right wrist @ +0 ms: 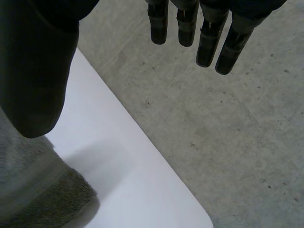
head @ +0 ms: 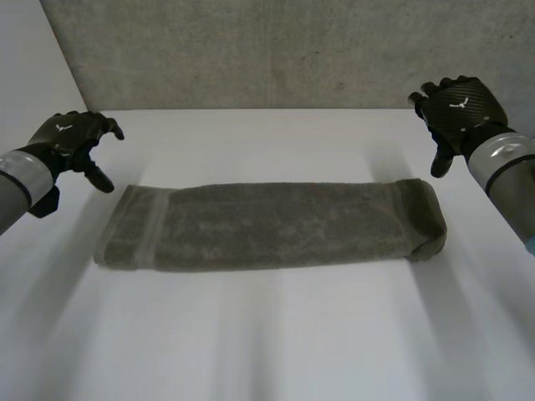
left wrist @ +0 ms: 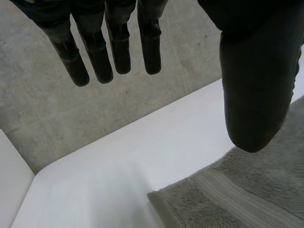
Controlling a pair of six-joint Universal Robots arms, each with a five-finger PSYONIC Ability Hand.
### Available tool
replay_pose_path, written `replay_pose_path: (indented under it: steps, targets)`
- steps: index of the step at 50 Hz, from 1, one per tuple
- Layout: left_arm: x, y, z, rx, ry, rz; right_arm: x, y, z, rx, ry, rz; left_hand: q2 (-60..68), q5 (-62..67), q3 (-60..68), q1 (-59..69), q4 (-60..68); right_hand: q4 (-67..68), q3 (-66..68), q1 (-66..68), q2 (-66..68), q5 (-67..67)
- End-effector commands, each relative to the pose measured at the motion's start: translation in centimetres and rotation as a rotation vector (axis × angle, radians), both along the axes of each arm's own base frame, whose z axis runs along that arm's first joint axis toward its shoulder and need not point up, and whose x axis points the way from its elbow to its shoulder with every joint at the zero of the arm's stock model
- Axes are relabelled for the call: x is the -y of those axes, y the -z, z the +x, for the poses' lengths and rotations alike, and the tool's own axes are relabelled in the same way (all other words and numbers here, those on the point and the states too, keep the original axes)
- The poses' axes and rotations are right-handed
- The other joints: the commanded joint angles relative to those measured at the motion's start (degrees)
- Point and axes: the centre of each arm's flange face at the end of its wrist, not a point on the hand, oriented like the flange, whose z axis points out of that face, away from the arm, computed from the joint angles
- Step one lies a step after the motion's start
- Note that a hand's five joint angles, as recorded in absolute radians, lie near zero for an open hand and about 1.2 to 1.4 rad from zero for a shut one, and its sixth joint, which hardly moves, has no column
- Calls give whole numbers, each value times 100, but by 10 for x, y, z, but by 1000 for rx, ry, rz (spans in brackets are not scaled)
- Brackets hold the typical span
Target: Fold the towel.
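Observation:
A grey-green towel lies folded into a long strip across the middle of the white table. My left hand hovers above the table just beyond the towel's left end, open, fingers spread, holding nothing. My right hand hovers past the towel's right end, also open and empty. In the left wrist view the straight fingers show against the floor and the thumb over the towel's edge. In the right wrist view the fingers show against the floor and the thumb above the towel's folded end.
A grey concrete floor lies beyond the table's far edge. The table's rounded corners lie near each hand, with concrete floor beyond.

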Motion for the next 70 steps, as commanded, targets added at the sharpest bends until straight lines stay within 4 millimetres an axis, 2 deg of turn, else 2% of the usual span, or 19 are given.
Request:
replay_pose_path:
  steps: [1, 3, 4, 6, 8, 12, 14, 20, 22, 27, 37, 46, 50, 60, 66, 70]
  targets:
    - [-36, 4, 0, -6, 51, 36, -29, 10, -8, 4, -1, 104, -205, 1, -216, -343, -221, -476, -409, -309, -363, -352]
    - [-58, 13, -6, -20, 121, 63, -41, 30, -16, -26, -3, 208, -138, 68, -149, -276, -154, -476, -409, -309, -363, -352]
    - [-58, 13, -6, -20, 121, 63, -42, 30, -16, -26, -3, 209, -138, 68, -149, -276, -154, -476, -409, -309, -363, -352]
    - [-75, 24, -9, -26, 164, 86, -48, 48, -27, -46, -3, 297, -21, 185, -32, -159, -37, -476, -409, -309, -363, -352]
    - [-81, 28, -9, -22, 173, 91, -51, 56, -32, -50, -3, 329, 63, 269, 52, -75, 47, -476, -409, -309, -363, -352]
    - [-88, 39, -10, 3, 179, 100, -51, 68, -39, -47, 11, 370, 114, 321, 103, -24, 98, -476, -409, -309, -363, -352]
    - [-90, 49, -10, 48, 188, 95, -48, 83, -42, -36, 26, 410, 315, 521, 304, 177, 299, -184, -117, -17, -71, -60]
    - [-88, 65, -10, 111, 193, 113, -41, 102, -42, -24, 38, 416, 703, 909, 692, 565, 687, 323, 390, 490, 436, 446]
    - [-85, 73, -9, 134, 174, 126, -34, 108, -44, 35, 63, 416, 904, 1110, 893, 766, 888, 841, 908, 1008, 954, 964]
    - [-77, 83, -7, 147, 144, 142, -28, 117, -44, 146, 90, 446, 1039, 1246, 1028, 901, 1023, 1114, 1180, 1280, 1227, 1237]
    - [-75, 91, -6, 149, 139, 152, -22, 132, -43, 196, 111, 494, 1056, 1263, 1045, 918, 1040, 1030, 1097, 1197, 1143, 1153]
    - [-72, 91, -4, 155, 123, 135, -16, 128, -43, 303, 137, 512, 1056, 1263, 1045, 918, 1040, 995, 1062, 1162, 1109, 1119]
    - [-71, 92, -4, 156, 123, 127, -13, 129, -43, 313, 139, 509, 1090, 1296, 1079, 952, 1074, 1114, 1181, 1280, 1227, 1237]
    - [-66, 93, -3, 158, 115, 103, -1, 154, -46, 317, 185, 533, 1359, 1565, 1348, 1221, 1343, 1669, 1735, 1835, 1782, 1792]
    - [-66, 94, -2, 158, 112, 107, 5, 152, -53, 315, 221, 506, 1376, 1582, 1365, 1238, 1360, 1719, 1786, 1886, 1832, 1843]
    - [-65, 94, -2, 160, 114, 102, 8, 149, -60, 320, 238, 490, 1594, 1800, 1583, 1456, 1578, 2623, 2690, 2790, 2736, 2746]
